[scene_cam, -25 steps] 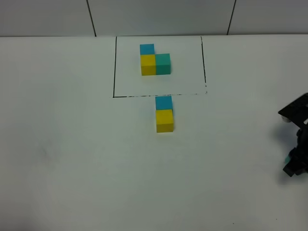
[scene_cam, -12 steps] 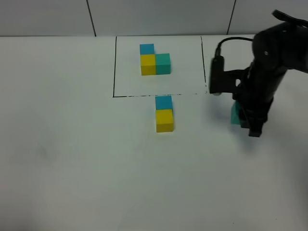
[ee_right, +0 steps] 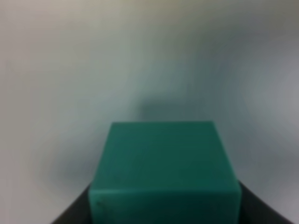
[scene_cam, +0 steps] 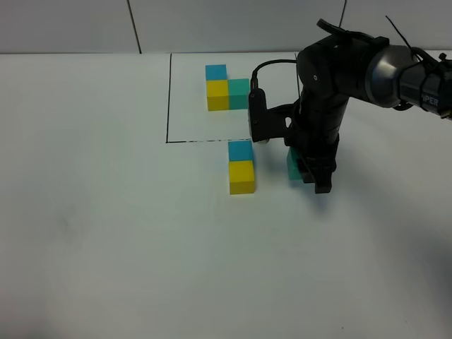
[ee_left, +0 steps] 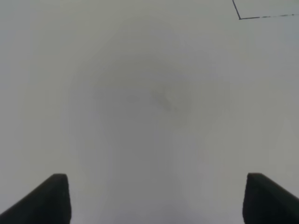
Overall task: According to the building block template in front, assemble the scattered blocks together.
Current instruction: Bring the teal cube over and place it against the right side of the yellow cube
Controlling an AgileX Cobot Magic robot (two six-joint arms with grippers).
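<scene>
In the exterior high view the right arm (scene_cam: pixel 321 99) hides most of the teal-green cube (scene_cam: pixel 292 165) and the outline's (scene_cam: pixel 168 99) right side near the table's far edge, while the right wrist view is blurred and cuts off the cube's (ee_right: pixel 163 172) lower part.

I worked in a bare lab setup: plain white table (scene_cam: pixel 106 233), a black drawn rectangle (scene_cam: pixel 168 99), panelled wall (scene_cam: pixel 233 25) behind.
</scene>
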